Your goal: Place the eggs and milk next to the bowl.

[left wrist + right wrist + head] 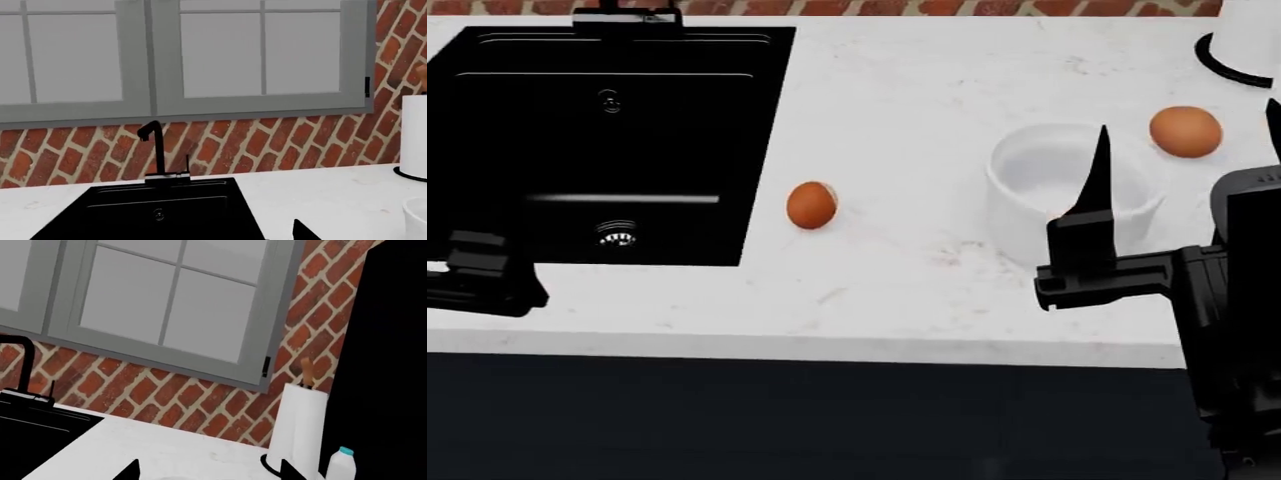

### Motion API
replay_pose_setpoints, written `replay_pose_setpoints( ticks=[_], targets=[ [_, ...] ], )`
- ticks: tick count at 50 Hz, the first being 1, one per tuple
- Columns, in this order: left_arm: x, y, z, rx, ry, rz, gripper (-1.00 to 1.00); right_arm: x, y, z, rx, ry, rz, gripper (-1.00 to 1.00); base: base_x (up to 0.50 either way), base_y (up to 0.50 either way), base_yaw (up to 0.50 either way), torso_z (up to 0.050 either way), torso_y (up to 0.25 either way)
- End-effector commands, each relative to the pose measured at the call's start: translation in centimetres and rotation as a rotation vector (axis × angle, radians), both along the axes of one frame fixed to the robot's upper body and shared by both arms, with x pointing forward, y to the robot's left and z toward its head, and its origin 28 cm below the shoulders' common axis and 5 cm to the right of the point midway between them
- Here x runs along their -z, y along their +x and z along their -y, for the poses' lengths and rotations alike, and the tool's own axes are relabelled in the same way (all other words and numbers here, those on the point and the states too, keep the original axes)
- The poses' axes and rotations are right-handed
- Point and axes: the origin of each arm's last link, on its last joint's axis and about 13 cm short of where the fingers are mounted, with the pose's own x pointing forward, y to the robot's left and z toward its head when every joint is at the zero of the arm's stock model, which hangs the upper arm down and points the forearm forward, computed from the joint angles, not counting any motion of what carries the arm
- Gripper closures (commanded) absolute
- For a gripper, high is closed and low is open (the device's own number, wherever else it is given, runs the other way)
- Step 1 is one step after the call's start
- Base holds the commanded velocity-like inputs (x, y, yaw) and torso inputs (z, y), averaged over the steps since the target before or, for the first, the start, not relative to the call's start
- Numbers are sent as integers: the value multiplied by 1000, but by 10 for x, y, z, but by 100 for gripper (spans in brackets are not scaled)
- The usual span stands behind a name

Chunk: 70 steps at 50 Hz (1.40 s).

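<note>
One orange-brown egg lies on the white counter, just right of the sink. The other egg lies close beside the white bowl, on its far right. My right gripper is open and empty above the bowl and that egg, and its fingers stand wide apart. The milk bottle with its turquoise cap stands next to the paper-towel roll; it is out of the head view. My left gripper hovers over the sink's front edge, empty. One of its fingertips shows well off to the side.
A black sink with a black faucet fills the counter's left. The paper-towel roll's black base is at the back right. A brick wall and a grey window stand behind. A tall black surface rises at the far right.
</note>
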Motion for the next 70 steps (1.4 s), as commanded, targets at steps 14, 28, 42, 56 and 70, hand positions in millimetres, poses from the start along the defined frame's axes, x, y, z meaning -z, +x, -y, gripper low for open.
replay_pose_setpoints(
  ticks=[14, 28, 42, 56, 70],
  targets=[
    [-2, 3, 0, 8, -14, 16, -100, -1, -2, 2, 2, 18, 16, -100, -1, -500, 0, 0, 0],
    [2, 0, -3, 1, -19, 14, -100, 0, 1, -2, -8, 9, 12, -100, -1, -460, 0, 0, 0],
    [2, 0, -4, -2, -23, 14, -100, 1, 4, -3, -27, 6, 1, -100, 47, -2, 0, 0, 0],
    [0, 0, -3, -2, -22, 18, -100, 0, 3, -3, -29, 10, 3, -100, 400, -61, 0, 0, 0],
    [1, 0, -5, -7, -26, 19, -100, 0, 2, -5, -37, 3, 2, -100, 402, -68, 0, 0, 0]
  ],
)
